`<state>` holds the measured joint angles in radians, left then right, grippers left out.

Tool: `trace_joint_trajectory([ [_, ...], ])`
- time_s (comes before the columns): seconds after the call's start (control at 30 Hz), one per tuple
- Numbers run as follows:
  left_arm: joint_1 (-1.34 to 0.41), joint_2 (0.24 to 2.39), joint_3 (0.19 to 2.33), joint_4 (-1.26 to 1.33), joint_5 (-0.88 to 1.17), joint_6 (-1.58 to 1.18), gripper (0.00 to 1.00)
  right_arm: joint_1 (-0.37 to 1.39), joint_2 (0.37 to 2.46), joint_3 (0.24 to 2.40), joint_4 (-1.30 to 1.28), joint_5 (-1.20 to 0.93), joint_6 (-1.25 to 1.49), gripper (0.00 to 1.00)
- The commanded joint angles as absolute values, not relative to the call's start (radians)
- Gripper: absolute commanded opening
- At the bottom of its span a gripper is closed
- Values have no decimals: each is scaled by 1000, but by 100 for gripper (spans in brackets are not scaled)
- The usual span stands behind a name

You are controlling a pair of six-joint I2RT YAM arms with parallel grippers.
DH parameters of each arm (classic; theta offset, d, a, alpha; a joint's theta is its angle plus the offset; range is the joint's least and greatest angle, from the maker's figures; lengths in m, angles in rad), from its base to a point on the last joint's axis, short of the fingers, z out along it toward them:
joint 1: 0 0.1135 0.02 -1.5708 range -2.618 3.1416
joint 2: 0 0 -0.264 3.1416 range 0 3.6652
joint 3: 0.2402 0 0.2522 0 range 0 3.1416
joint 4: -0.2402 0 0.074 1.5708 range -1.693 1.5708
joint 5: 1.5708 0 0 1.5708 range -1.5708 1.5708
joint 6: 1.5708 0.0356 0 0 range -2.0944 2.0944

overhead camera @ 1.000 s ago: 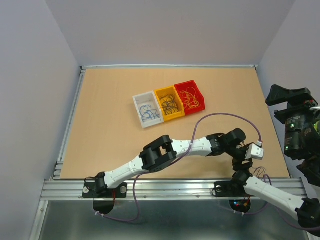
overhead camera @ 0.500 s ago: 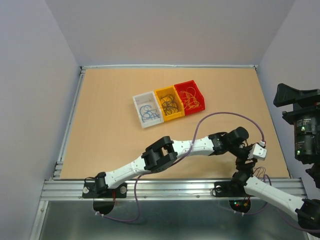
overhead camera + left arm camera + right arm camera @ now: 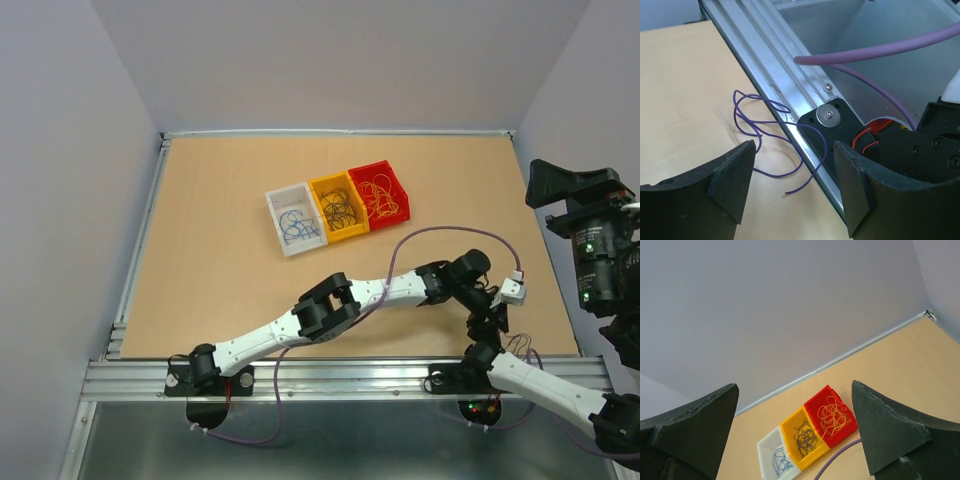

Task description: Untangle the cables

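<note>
A loose purple cable (image 3: 760, 131) lies curled on the wooden table against the front metal rail (image 3: 771, 60). My left gripper (image 3: 794, 150) hangs open just above it, one finger on each side of the cable's free end, not touching it. From above, the left gripper (image 3: 488, 322) is at the table's front right. The other cables lie in bins: blue ones (image 3: 298, 225) in the white bin (image 3: 288, 198), dark ones (image 3: 338, 207) in the yellow bin (image 3: 350, 233), yellow-orange ones (image 3: 378, 195) in the red bin (image 3: 392, 216). My right gripper (image 3: 556, 190) is raised at the right edge, open and empty (image 3: 794, 390).
The right arm's black base plate (image 3: 826, 120) sits on the rail right beside the purple cable. Thick lavender arm cables (image 3: 880, 47) hang over the rail, and one (image 3: 455, 232) arches above the left arm. Walls close the table at the back and sides.
The left arm has stayed nearly in place. The raised right gripper swung right, then back left. Neither gripper's opening changed.
</note>
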<state>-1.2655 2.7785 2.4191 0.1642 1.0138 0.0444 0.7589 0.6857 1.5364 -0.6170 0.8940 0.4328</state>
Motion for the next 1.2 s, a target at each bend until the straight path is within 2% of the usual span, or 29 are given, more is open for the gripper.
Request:
trace_joint_trajectory([
  [0.0, -1249, 2761, 2491, 219, 1051, -84, 75, 758, 738, 1572, -575, 851, 414, 100],
  [0.23, -1187, 2839, 2537, 351, 1088, -294, 73, 759, 749, 1565, -575, 836, 423, 100],
  [0.47, -1226, 2835, 2579, 265, 959, -270, 72, 758, 776, 1585, -571, 795, 436, 100],
  [0.63, -1215, 2904, 2597, 404, 1084, -530, 70, 758, 805, 1600, -572, 785, 434, 100],
  [0.7, -1200, 2936, 2599, 506, 1129, -672, 64, 758, 824, 1601, -569, 788, 437, 100],
  [0.8, -1192, 2954, 2612, 534, 1124, -750, 61, 758, 850, 1611, -566, 781, 443, 100],
  [0.87, -1193, 2948, 2600, 538, 1118, -759, 55, 758, 871, 1621, -563, 769, 446, 100],
  [0.93, -1193, 2948, 2597, 538, 1111, -779, 38, 758, 883, 1629, -563, 761, 443, 100],
  [1.0, -1192, 2948, 2596, 537, 1106, -788, 19, 758, 900, 1628, -563, 765, 439, 100],
  [1.03, -1192, 2947, 2592, 537, 1106, -782, 0, 758, 903, 1623, -563, 776, 437, 100],
  [1.17, -1183, 2889, 2491, 580, 1108, -710, 0, 758, 891, 1562, -564, 825, 442, 100],
])
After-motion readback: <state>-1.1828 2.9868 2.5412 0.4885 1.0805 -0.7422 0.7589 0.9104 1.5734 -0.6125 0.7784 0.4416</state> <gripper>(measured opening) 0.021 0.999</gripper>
